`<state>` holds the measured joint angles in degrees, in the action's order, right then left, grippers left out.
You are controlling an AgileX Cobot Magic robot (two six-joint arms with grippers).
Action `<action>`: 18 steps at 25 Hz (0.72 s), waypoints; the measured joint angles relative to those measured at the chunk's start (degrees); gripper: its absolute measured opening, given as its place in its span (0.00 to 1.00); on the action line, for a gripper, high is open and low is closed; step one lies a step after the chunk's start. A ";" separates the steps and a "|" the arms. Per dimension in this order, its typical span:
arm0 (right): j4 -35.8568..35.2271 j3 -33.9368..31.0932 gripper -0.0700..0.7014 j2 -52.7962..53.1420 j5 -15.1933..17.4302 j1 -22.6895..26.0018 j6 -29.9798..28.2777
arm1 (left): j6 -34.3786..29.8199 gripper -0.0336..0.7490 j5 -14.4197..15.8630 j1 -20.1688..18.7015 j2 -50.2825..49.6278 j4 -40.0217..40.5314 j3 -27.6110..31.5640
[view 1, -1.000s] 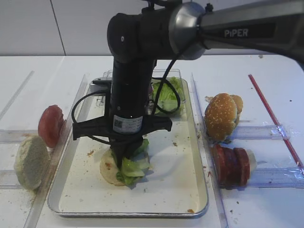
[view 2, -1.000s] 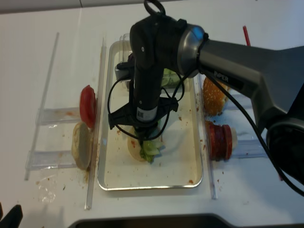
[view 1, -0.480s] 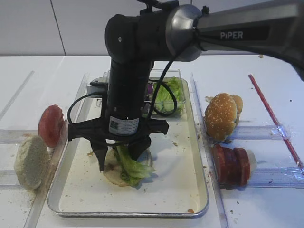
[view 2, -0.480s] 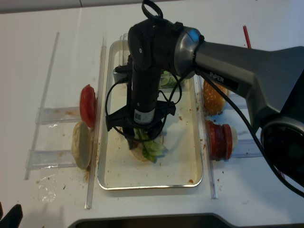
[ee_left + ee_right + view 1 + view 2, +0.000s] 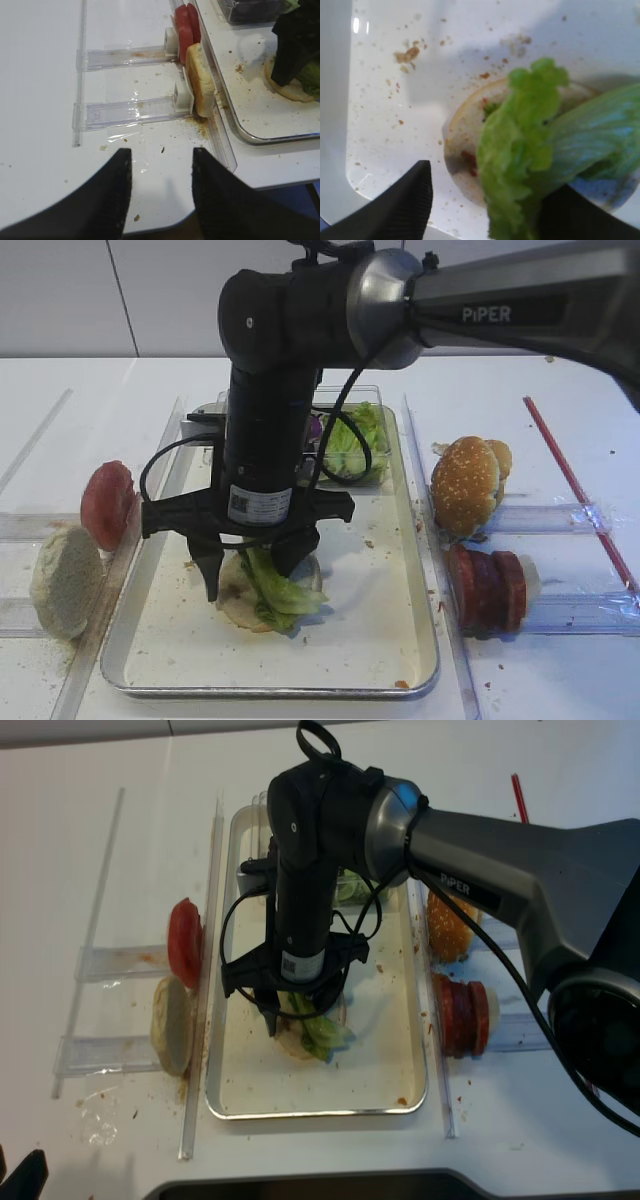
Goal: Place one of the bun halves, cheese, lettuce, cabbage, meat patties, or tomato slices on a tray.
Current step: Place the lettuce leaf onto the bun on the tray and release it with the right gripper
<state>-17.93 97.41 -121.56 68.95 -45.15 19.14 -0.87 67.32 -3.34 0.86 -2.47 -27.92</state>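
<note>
My right gripper (image 5: 253, 575) stands open, pointing straight down over the silver tray (image 5: 400, 640). Its fingers (image 5: 212, 578) straddle a pale bun half (image 5: 235, 602) lying on the tray floor. A light green lettuce (image 5: 278, 590) leaf lies across that bun, free of the jaws and close to the right finger. The right wrist view shows the lettuce (image 5: 530, 150) draped over the bun half (image 5: 465, 150), with the gripper (image 5: 485, 220) spread wide. My left gripper (image 5: 161, 152) is open over bare table, left of the tray (image 5: 250, 135), holding nothing.
A clear box (image 5: 350, 440) of lettuce and purple cabbage sits at the tray's far end. Left racks hold a tomato slice (image 5: 105, 502) and a pale bun half (image 5: 65, 582). Right racks hold sesame bun tops (image 5: 465, 485) and red-brown patties (image 5: 488, 588). A red straw (image 5: 575, 485) lies far right.
The right gripper's jaws have spread from shut on the lettuce to wide open and lifted slightly. The leaf has dropped onto the bun half. The left gripper has not visibly moved.
</note>
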 joint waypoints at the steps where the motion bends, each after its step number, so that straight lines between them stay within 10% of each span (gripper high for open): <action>1: 0.11 0.00 0.70 0.00 0.00 0.00 0.00 | 0.00 0.41 0.00 0.00 0.00 0.00 0.00; 18: 1.95 0.00 0.71 1.62 0.62 0.00 0.70 | 0.00 0.41 0.00 0.00 0.00 0.00 0.00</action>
<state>-15.98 97.41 -119.94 69.57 -45.15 19.83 -0.87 67.32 -3.34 0.86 -2.47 -27.92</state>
